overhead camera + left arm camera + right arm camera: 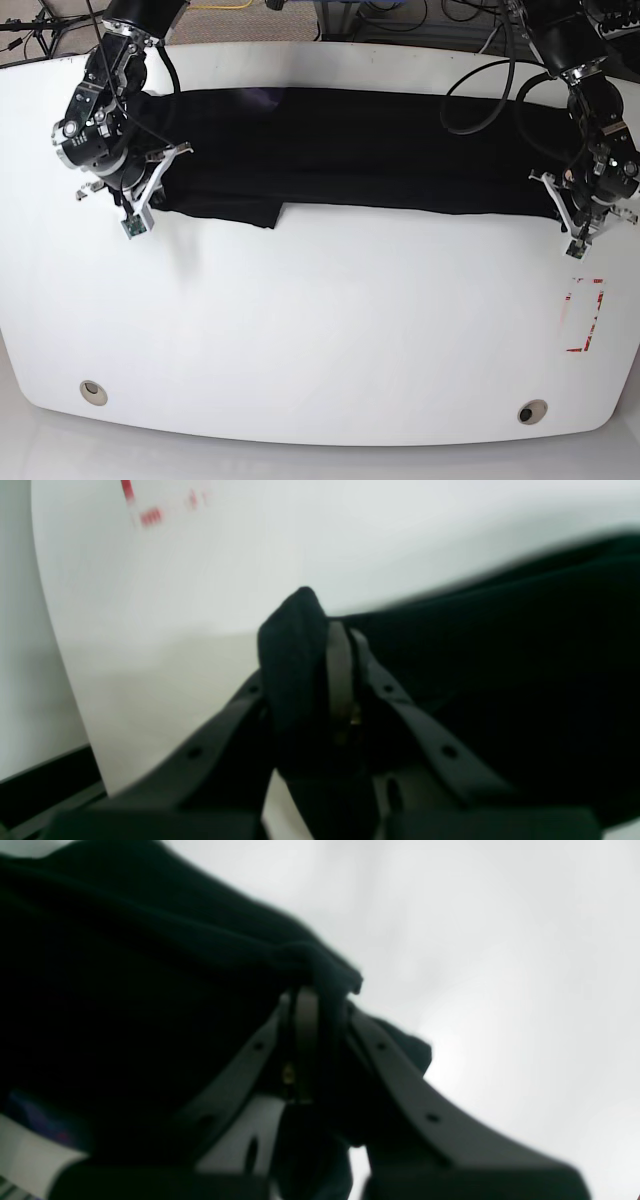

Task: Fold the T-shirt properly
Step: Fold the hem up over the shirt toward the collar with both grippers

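1. Although the T-shirt (350, 150) already lies as a long, narrow black band across the far half of the table (320, 340), from about 9 o'clock to 3 o'clock in the base view, the folding looks only partly done. I judge that the lengthwise folds are made, because the band is much narrower than a spread shirt would be. The crosswise folds, which would bring the two ends together, are still left.

2. This table is a large white board with rounded corners, smooth and matte. It has two small round metal inserts near its front edge, at about 7 and 5 o'clock, and a red printed mark (585, 315) at about 4 o'clock.

3. In cloth and shape, the shirt is soft, dark and without shine. It lies in flat layers, and its near edge makes a small step, at about 10 o'clock from the table centre. The print is mostly hidden; only a little blue-purple shows at the lower left of the right wrist view.

4. At the 9 o'clock end, the right gripper (150, 190) has its thin dark jaws closed on a thick bunch of cloth.

5. At the 3 o'clock end, the left gripper (570, 215) also pinches a rolled corner of the shirt between its jaws, with no gap visible. Both wrist views are blurred.
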Robot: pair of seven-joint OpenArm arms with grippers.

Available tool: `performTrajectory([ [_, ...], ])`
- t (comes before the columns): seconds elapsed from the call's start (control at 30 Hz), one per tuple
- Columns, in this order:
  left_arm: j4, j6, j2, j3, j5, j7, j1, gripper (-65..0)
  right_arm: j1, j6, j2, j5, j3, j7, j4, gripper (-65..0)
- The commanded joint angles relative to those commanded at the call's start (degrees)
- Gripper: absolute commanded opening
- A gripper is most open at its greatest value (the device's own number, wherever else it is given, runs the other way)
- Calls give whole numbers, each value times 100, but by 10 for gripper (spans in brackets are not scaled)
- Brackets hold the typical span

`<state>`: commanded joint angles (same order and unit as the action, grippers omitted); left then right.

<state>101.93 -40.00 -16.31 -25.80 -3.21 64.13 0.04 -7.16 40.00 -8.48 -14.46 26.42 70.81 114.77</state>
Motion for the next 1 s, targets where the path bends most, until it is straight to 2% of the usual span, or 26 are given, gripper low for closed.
performTrajectory([
  [0.4,9,0,-176,0,9,0,598,-621,-765,0,105,-571,9,-18,53,-648],
  [0.5,9,0,-185,9,9,9,677,-618,-879,0,114,-563,-26,-18,44,-614],
  [0.57,9,0,-211,9,18,9,765,-574,-958,0,123,-554,-26,-26,44,-501],
  [0.6,9,0,-211,9,18,9,774,-556,-967,0,123,-563,-26,-26,44,-472],
  [0.67,9,0,-211,9,26,9,818,-465,-1011,0,123,-580,-18,-26,53,-347],
  [0.73,9,0,-211,9,26,9,879,-374,-1029,0,123,-589,0,-26,62,-271],
  [0.8,18,0,-211,9,26,18,888,-299,-1046,0,123,-598,9,-26,79,-230],
  [0.87,18,0,-211,9,26,18,888,-246,-1046,0,123,-677,9,-35,79,-220],
  [0.93,35,0,-211,9,26,18,879,-233,-1037,0,123,-905,53,-44,79,-222],
  [1.0,44,0,-211,9,18,79,844,-242,-1037,0,123,-1433,316,-114,79,-222],
])
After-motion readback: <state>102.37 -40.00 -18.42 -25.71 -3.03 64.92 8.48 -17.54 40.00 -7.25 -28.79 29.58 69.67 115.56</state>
